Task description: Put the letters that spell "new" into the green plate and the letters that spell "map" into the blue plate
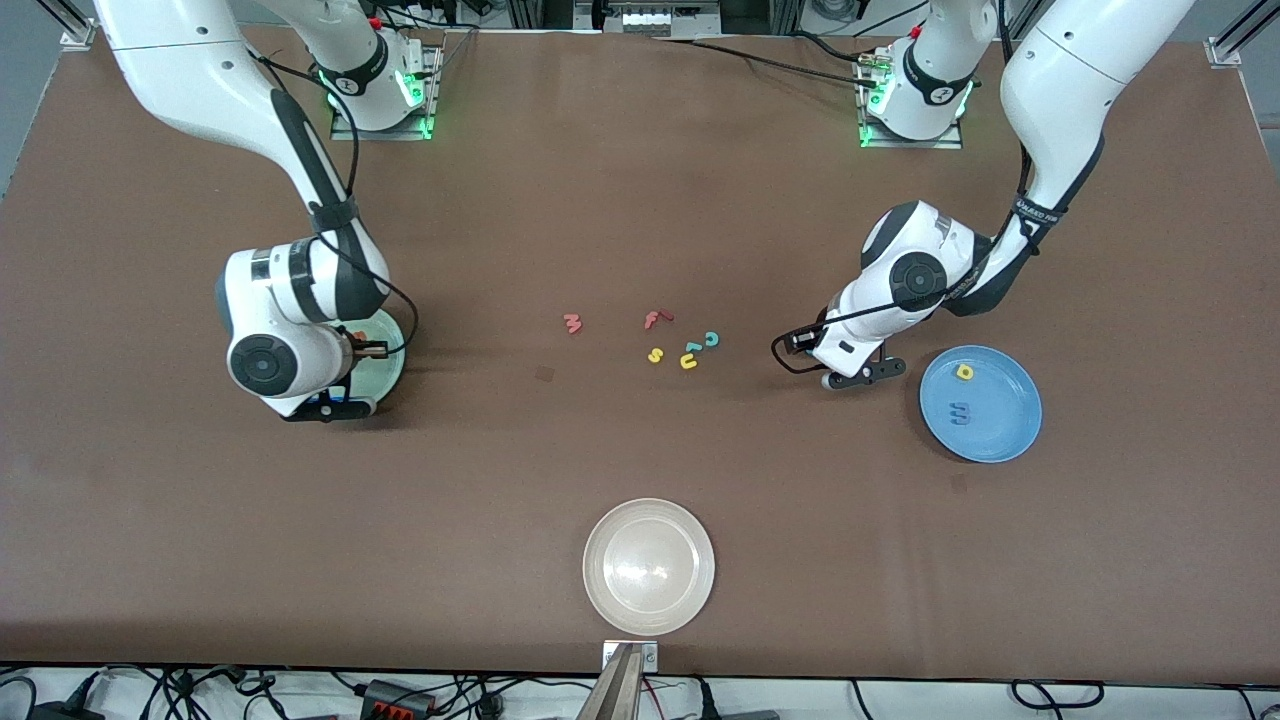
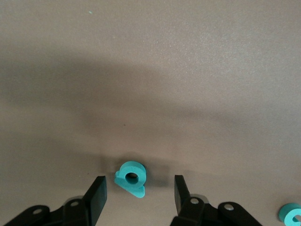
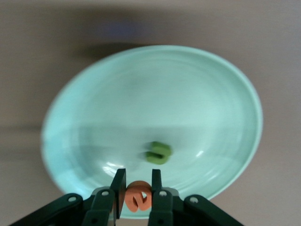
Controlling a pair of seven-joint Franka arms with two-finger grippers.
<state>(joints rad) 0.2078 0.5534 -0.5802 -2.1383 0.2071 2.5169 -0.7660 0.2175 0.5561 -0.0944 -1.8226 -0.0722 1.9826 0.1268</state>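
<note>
The orange e (image 3: 137,197) is small, soft foam w/ round curves. The right gripper (image 3: 136,188) has its jaws squeezed on it, over the green plate (image 3: 94,117). That plate is round, smooth, shiny. A green n (image 3: 157,152) lies in it, a bit blurry.

The left gripper (image 2: 138,193) is low over the table (image 1: 640,200), jaws apart w/ the teal p (image 2: 131,178) between, not touching.

The blue plate (image 1: 1010,435) holds the blue m (image 1: 960,411) & yellow a (image 1: 964,372). The pinkish w (image 1: 572,323) lies on the table.
</note>
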